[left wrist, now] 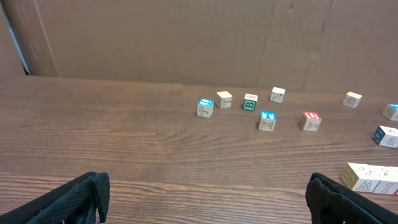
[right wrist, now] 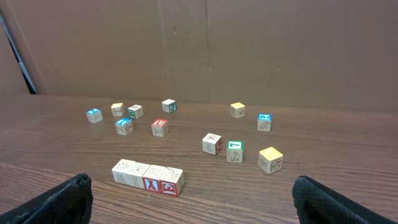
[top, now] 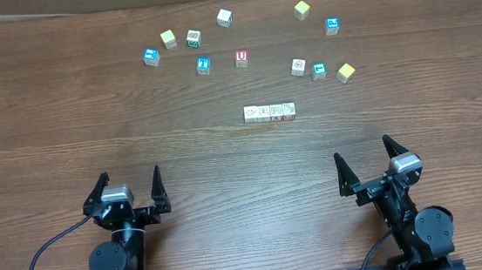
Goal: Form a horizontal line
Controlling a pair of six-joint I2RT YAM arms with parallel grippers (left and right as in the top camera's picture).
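Observation:
The horizontal line (top: 270, 112) is a straight row of four touching whitish cubes in the middle of the table. It also shows in the right wrist view (right wrist: 148, 177) and at the right edge of the left wrist view (left wrist: 372, 177). My left gripper (top: 128, 188) is open and empty near the front left, well short of the row. In its own view the left gripper (left wrist: 205, 199) frames bare wood. My right gripper (top: 367, 161) is open and empty near the front right. In its own view the right gripper (right wrist: 189, 199) sits just in front of the row.
Loose cubes lie scattered behind the row: a red "U" cube (top: 241, 58), blue-topped cubes (top: 151, 56) (top: 203, 65) (top: 332, 26), yellow cubes (top: 169, 39) (top: 302, 9) (top: 346, 72), a green-topped cube (top: 318, 70) and whitish cubes (top: 225, 17) (top: 299, 65). Cardboard walls stand behind the table.

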